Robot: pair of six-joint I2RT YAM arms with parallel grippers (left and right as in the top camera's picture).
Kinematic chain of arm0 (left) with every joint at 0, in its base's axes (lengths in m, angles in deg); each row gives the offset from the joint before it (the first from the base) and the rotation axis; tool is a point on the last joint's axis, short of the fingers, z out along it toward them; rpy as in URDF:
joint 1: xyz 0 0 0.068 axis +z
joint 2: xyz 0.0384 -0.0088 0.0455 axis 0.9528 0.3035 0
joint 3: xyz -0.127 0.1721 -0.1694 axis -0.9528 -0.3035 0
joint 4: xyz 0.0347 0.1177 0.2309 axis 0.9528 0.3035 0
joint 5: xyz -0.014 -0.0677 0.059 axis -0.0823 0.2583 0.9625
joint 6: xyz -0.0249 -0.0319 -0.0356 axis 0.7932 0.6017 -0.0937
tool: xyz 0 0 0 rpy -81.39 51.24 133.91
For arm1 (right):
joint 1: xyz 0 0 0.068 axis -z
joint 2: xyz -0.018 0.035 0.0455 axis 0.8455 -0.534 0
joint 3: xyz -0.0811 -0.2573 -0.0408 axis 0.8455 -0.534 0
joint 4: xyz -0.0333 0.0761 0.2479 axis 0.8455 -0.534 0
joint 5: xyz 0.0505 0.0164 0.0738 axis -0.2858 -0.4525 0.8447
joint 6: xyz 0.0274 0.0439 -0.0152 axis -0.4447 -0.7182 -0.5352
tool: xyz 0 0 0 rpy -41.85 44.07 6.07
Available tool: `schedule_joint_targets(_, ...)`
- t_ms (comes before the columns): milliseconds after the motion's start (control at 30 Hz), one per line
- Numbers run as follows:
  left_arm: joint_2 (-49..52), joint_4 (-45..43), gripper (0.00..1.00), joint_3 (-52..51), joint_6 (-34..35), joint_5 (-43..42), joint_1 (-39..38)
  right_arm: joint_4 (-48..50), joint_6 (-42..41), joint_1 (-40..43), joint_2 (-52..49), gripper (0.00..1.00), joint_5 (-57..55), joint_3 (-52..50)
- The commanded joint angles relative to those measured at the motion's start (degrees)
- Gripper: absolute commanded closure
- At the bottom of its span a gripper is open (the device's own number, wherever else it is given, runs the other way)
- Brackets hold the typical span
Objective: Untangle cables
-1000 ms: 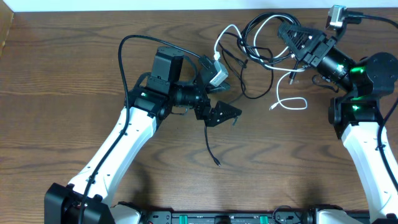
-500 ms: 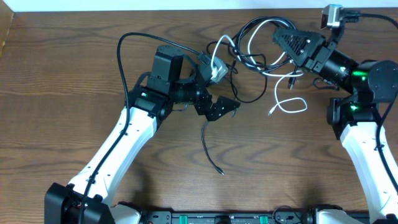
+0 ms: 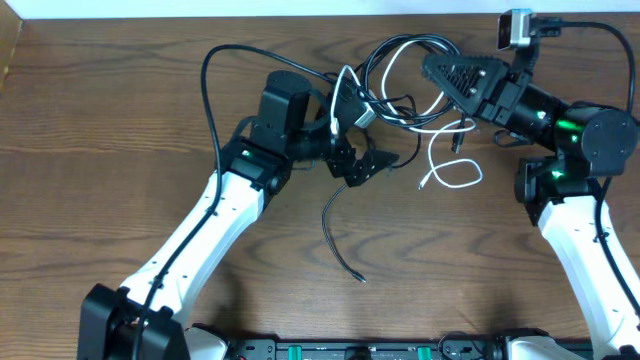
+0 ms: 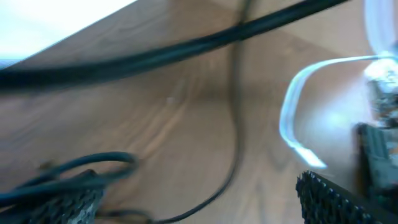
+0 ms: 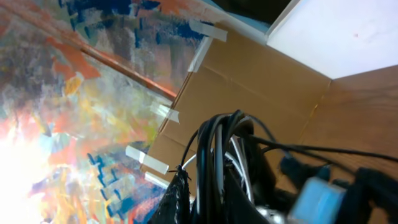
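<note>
Dark, straight-grained wood forms the table (image 3: 110, 110). The cables (image 3: 398, 98), thin glossy cords, hang in round loops above it from the right gripper. The right gripper (image 3: 440, 72), jaws nearly together, pinches a bundle of black loops. A white cord (image 3: 455, 186) curls in an open oval; one black cord (image 3: 335, 245) trails nearer. The left gripper (image 3: 365, 140), jaws spread wide, grips nothing beside the loops.
</note>
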Motion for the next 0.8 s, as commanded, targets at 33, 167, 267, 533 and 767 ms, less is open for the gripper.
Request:
schedule_joint_targets(33,0.79,-0.83,0.01,0.52,0.20,20.85,-0.02,1.14,-3.02,-0.98,1.09,0.99,0.26,0.79)
schedule_joint_targets(167,0.79,-2.29,0.01,0.52,0.35,31.45,-0.02,5.35,-5.35,-1.22,1.09,0.99,0.83,0.79)
schedule_joint_targets(267,0.79,-4.48,0.00,0.52,0.37,31.98,-0.02,9.29,-7.41,-1.90,1.09,0.99,0.79,0.79)
schedule_joint_targets(533,0.81,-8.20,0.01,0.52,6.38,41.48,-0.02,10.60,-9.57,-2.12,1.18,0.99,1.64,0.79)
schedule_joint_targets(767,0.83,-9.01,0.00,0.52,10.75,65.64,0.00,14.16,-11.69,-2.10,1.20,0.99,2.78,0.79)
